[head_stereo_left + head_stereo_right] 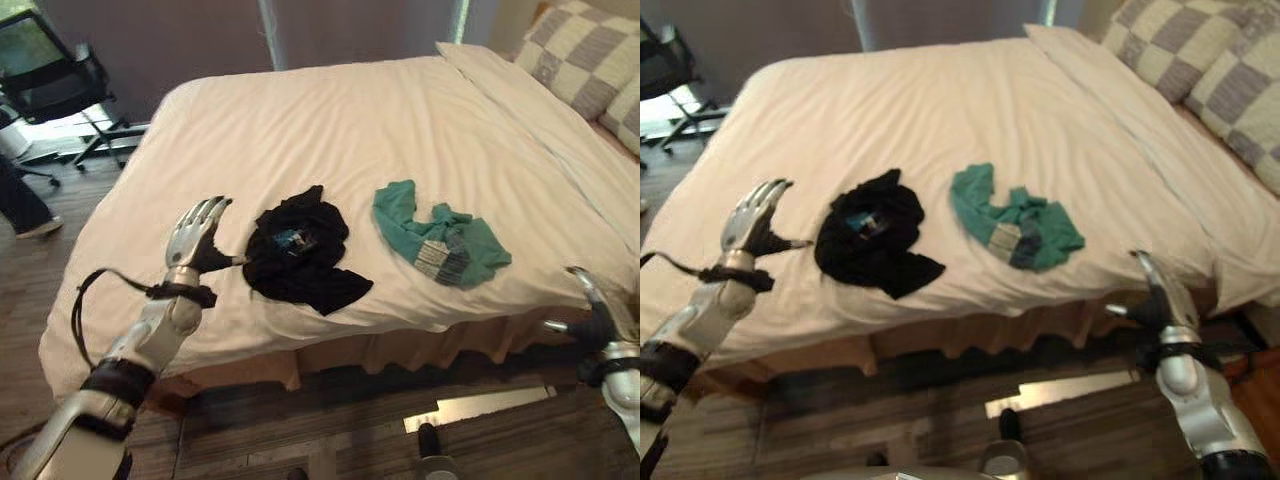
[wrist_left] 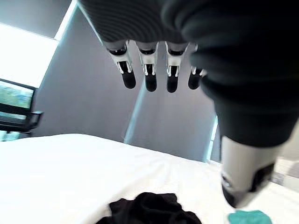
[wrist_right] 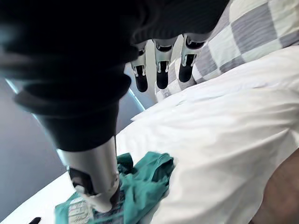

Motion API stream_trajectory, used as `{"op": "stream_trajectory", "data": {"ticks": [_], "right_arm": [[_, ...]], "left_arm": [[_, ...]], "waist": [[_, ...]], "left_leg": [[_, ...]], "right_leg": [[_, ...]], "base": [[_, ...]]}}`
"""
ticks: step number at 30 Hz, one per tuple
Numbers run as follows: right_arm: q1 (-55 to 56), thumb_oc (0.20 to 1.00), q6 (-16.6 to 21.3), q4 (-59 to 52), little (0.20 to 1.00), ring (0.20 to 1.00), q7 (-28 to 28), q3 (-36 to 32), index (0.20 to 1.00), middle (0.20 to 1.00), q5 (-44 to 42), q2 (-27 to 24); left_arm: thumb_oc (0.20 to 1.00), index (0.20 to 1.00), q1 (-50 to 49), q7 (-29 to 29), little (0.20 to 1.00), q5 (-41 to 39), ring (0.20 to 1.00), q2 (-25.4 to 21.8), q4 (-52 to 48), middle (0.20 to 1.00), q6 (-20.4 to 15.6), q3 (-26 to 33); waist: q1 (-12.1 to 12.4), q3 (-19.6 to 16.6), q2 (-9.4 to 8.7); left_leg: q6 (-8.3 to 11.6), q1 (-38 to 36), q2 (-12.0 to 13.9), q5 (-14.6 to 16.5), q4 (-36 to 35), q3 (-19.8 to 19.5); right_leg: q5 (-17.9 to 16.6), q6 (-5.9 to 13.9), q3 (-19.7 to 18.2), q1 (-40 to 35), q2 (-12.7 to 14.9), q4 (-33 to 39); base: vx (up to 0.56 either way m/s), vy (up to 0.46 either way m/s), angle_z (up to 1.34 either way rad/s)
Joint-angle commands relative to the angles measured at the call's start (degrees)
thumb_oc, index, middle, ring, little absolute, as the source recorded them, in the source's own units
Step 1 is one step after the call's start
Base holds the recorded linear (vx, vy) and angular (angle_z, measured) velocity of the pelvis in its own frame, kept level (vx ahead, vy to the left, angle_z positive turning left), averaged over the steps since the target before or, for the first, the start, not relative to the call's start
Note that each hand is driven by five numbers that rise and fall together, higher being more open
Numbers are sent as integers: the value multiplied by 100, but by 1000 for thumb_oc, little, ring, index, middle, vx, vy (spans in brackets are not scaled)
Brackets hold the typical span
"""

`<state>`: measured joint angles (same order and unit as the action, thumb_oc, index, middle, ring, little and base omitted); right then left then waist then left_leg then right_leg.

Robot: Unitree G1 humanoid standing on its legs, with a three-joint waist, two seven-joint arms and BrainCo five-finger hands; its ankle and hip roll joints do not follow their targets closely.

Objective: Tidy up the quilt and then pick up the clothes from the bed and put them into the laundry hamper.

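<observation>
Both hands, left point(image 1: 197, 232) and right point(image 1: 1160, 290), I hold open; black garment point(image 1: 297, 250) beside left, teal garment point(image 1: 440, 240) near right, nothing between.

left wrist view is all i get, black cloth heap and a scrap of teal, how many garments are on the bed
Observer: Two: a crumpled black garment and a teal garment with a grey patch, apart on the white quilt.
Operator: is my left hand touching the black one
Observer: No. The left hand is raised beside it, fingers straight.
Operator: and the right hand
Observer: The right hand is open at the bed's near edge, short of the teal garment.
</observation>
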<state>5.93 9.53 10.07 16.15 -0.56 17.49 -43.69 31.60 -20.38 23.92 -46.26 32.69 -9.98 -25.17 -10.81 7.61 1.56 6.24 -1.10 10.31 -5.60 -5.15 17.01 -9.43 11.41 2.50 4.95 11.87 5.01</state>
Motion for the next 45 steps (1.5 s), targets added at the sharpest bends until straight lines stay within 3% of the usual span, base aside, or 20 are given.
{"op": "stream_trajectory", "data": {"ticks": [1, 8, 15, 16, 17, 18, 19, 23, 24, 26, 28, 29, 31, 32, 36, 41, 42, 45], "right_arm": [[-587, 1000, 299, -379, 1000, 1000, -53, -93, 1000, 1000, -88, -184], [-483, 1000, 479, -909, 1000, 1000, -165, 71, 1000, 1000, -386, -79], [-236, 1000, 469, -1357, 1000, 1000, -206, -217, 1000, 1000, -421, -24], [-253, 1000, 453, -1396, 1000, 1000, -205, -269, 1000, 1000, -375, -43], [-252, 1000, 451, -1401, 1000, 1000, -207, -270, 1000, 1000, -376, -45], [-426, 1000, 418, -1393, 1000, 1000, -140, -252, 1000, 1000, -270, -104], [-587, 1000, 398, -1385, 1000, 1000, -89, -201, 1000, 1000, -175, -177], [-1312, 1000, 246, -1188, 1000, 1000, 72, 69, 1000, 1000, 21, -525], [-1936, 1000, 7, -713, 1000, 1000, 147, 446, 1000, 1000, 101, -703], [-2501, 1000, -240, -151, 1000, 1000, 200, 800, 1000, 1000, 218, -796], [-2960, 1000, -480, 445, 1000, 1000, 279, 1043, 1000, 1000, 332, -907], [-3310, 1000, -705, 1174, 1000, 1000, 375, 1194, 1000, 1000, 323, -936], [-3634, 1000, -826, 2031, 1000, 1000, 413, 1353, 1000, 1000, 201, -932], [-3690, 1000, -814, 2066, 1000, 1000, 424, 1407, 1000, 1000, 192, -925], [-5173, 1000, -931, 4489, 1000, 1000, 298, 1990, 1000, 1000, -362, -930], [-6003, 1000, -955, 5937, 1000, 1000, -13, 2442, 1000, 1000, -476, -730], [-6172, 200, -936, 6293, 200, 200, -134, 2567, 200, 200, -526, -634], [-6127, 200, -925, 6384, 200, 200, -258, 2594, 200, 200, -581, -532]], "left_arm": [[1000, 1000, 1535, -155, 1000, 438, 1000, -17, 1175, 1000, 245, -116], [1000, 1000, 2955, 75, 1000, 782, 1000, 442, 3072, 1000, 600, -896], [1000, 1000, 2661, 615, 1000, 1168, 1000, 752, 3968, 1000, 881, -704], [718, 718, 2496, 708, 718, 1249, 718, 798, 4069, 718, 906, -643], [718, 718, 2493, 708, 718, 1252, 718, 798, 4067, 718, 907, -637], [238, 238, 2238, 780, 238, 1313, 238, 947, 4135, 238, 963, -539], [200, 200, 2125, 789, 200, 1360, 200, 1012, 4115, 200, 968, -489], [200, 200, 1556, 789, 200, 1218, 200, 1208, 3978, 200, 950, -295], [200, 200, 1136, 727, 200, 819, 200, 1354, 3788, 200, 870, -148], [200, 200, 644, 668, 200, 455, 200, 1420, 3373, 200, 756, -5], [200, 200, -50, 676, 200, 125, 200, 1369, 2584, 200, 631, 176], [200, 200, -763, 689, 200, -254, 200, 1314, 2005, 200, 500, 398], [200, 200, -1459, 769, 200, -705, 200, 1226, 1537, 200, 336, 663], [200, 200, -1482, 776, 200, -706, 200, 1221, 1518, 200, 343, 695], [200, 200, -3185, 1058, 200, -1567, 200, 1048, 541, 200, 80, 1359], [200, 200, -3519, 1154, 200, -1779, 200, 1306, 464, 200, 30, 1236], [200, 200, -3457, 1175, 200, -1825, 200, 1411, 444, 200, -1, 1106], [200, 200, -3386, 1214, 200, -1814, 200, 1425, 288, 200, -34, 985]], "waist": [[-97, 643, -179], [-324, 1047, -196], [-303, 1257, -266], [-278, 1242, -268], [-280, 1228, -269], [-201, 1203, -280], [-174, 1182, -277], [10, 1123, -255], [247, 1112, -226], [448, 1104, -184], [661, 1136, -118], [891, 1140, -29], [1129, 1144, 55], [1094, 1129, 54], [1552, 1268, 271], [1745, 1402, 447], [1780, 1424, 491], [1805, 1426, 495]], "left_leg": [[391, -250, 323, 394, 15, 90], [447, 207, 417, 171, 15, 184], [472, 391, 499, 129, 32, 227], [471, 384, 503, 138, 31, 223], [466, 404, 495, 111, 21, 225], [471, 357, 503, 155, 30, 215], [467, 361, 498, 138, 17, 192], [459, 338, 471, 160, 15, 107], [453, 337, 438, 181, 15, 11], [441, 411, 386, 151, 15, -122], [438, 463, 356, 149, 15, -280], [450, 565, 318, 112, 15, -462], [465, 655, 291, 52, 15, -625], [462, 689, 288, 31, 15, -638], [514, 890, 240, -121, 15, -890], [539, 1034, 214, -233, 15, -975], [543, 1086, 198, -255, 15, -1003], [537, 1112, 182, -264, 15, -1027]], "right_leg": [[554, 359, -53, 294, 135, -364], [471, 359, -111, 874, 70, -469], [499, 359, -29, 1032, 58, -508], [507, 359, -17, 1012, 55, -501], [482, 359, -24, 1034, 59, -491], [515, 359, 12, 951, 61, -488], [503, 352, 30, 934, 70, -484], [516, 329, 107, 816, 100, -475], [540, 310, 207, 718, 126, -478], [522, 281, 315, 655, 173, -456], [544, 260, 467, 560, 218, -462], [570, 240, 636, 492, 274, -479], [606, 204, 798, 438, 322, -525], [586, 200, 807, 460, 323, -517], [664, 141, 1048, 482, 399, -720], [707, 146, 1175, 568, 470, -855], [707, 154, 1222, 579, 489, -871], [698, 166, 1255, 575, 503, -854]], "base": [[-125, -10, -22], [-75, -5, -21], [-12, -5, -2], [6, 0, 6], [15, 10, 6], [0, 0, 0], [0, 0, 0], [0, 0, 0], [0, 0, 0], [-23, -30, 19], [-18, -34, 53], [-15, -40, 72], [-22, -28, 75], [-28, -18, 66], [-47, -3, 58], [-52, 3, 27], [-69, 13, 23], [-21, 13, 15]]}}
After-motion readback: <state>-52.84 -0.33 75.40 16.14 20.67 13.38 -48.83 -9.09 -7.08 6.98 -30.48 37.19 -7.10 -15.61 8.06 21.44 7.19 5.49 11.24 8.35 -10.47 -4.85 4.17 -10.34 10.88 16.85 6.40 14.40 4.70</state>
